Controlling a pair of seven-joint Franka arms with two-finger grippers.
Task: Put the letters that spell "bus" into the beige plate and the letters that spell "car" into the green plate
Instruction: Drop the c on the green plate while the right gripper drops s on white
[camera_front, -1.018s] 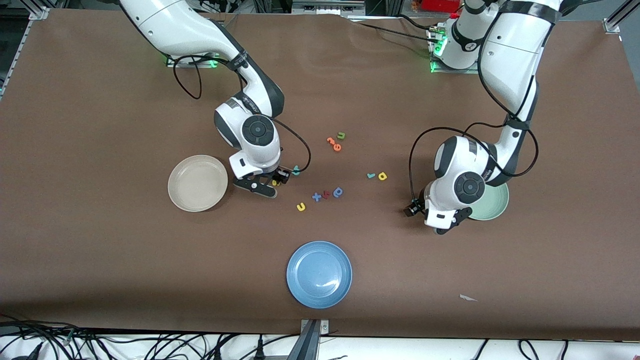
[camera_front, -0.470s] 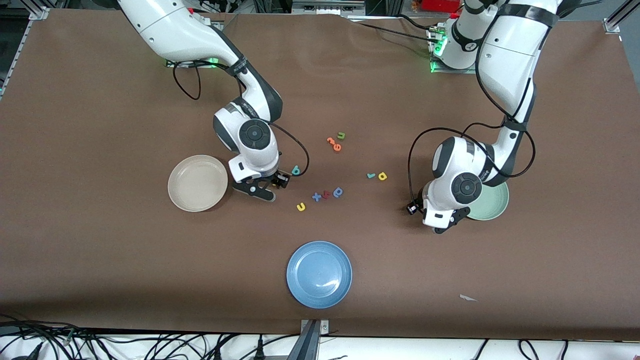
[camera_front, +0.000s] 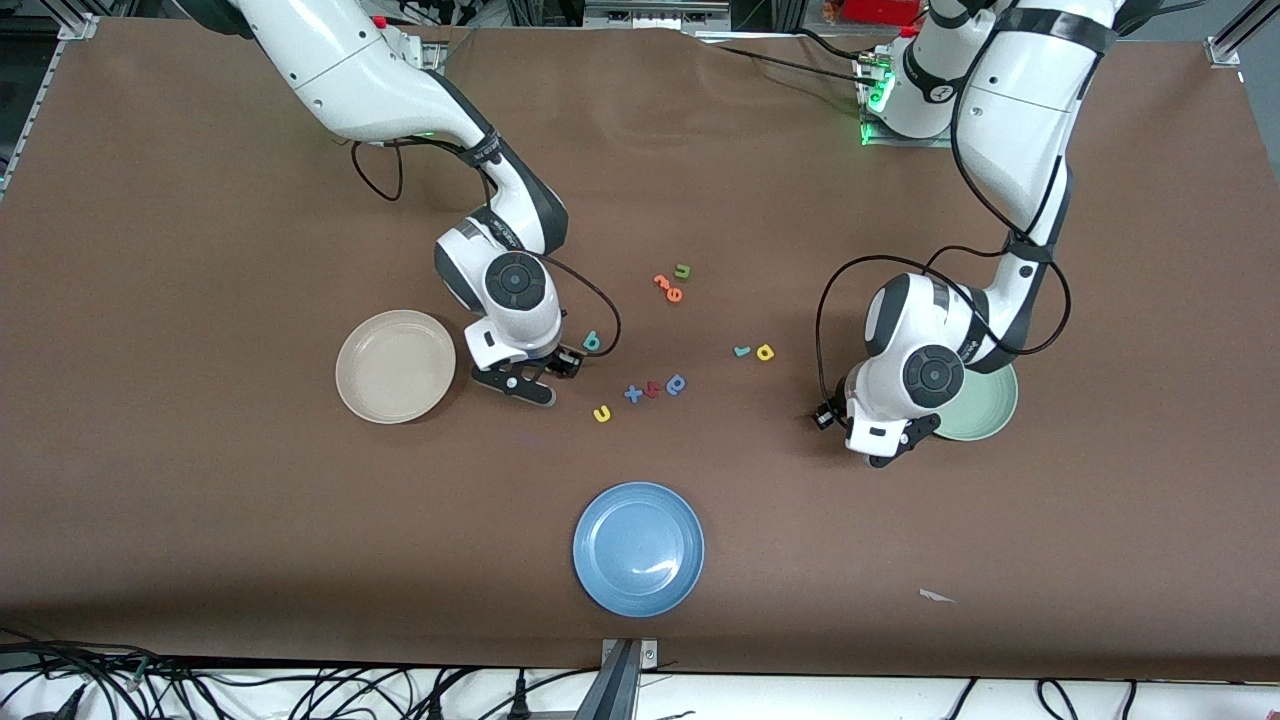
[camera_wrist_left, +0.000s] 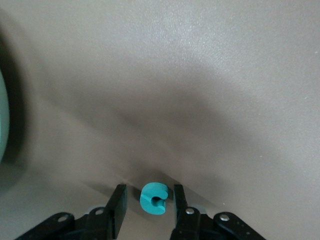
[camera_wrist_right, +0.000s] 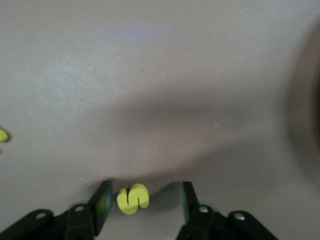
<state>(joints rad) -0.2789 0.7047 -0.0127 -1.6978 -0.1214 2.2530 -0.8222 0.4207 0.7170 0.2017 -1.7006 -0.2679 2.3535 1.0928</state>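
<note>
My left gripper (camera_wrist_left: 148, 192) is open and low over the table, its fingers either side of the teal "c" (camera_wrist_left: 152, 198) with a gap on each side. It stands beside the green plate (camera_front: 990, 408). My right gripper (camera_wrist_right: 146, 188) is open around the yellow "s" (camera_wrist_right: 133, 198), which lies close to one finger. This gripper is next to the beige plate (camera_front: 396, 366). In the front view both hands hide those two letters. The teal "b" (camera_front: 592, 341), yellow "u" (camera_front: 601, 413), teal "r" (camera_front: 741, 351) and yellow "a" (camera_front: 765, 351) lie on the table between the arms.
A blue plate (camera_front: 638, 548) sits nearer the front camera than the letters. A blue "x" (camera_front: 633, 392), a red letter (camera_front: 652, 390) and a blue "a" (camera_front: 677, 384) lie in a row. Two orange letters (camera_front: 668, 288) and a green "u" (camera_front: 683, 270) lie toward the bases.
The left gripper's jaws have narrowed around the "c" and its hand has shifted slightly. The right hand has come down a little toward the table by the "s".
</note>
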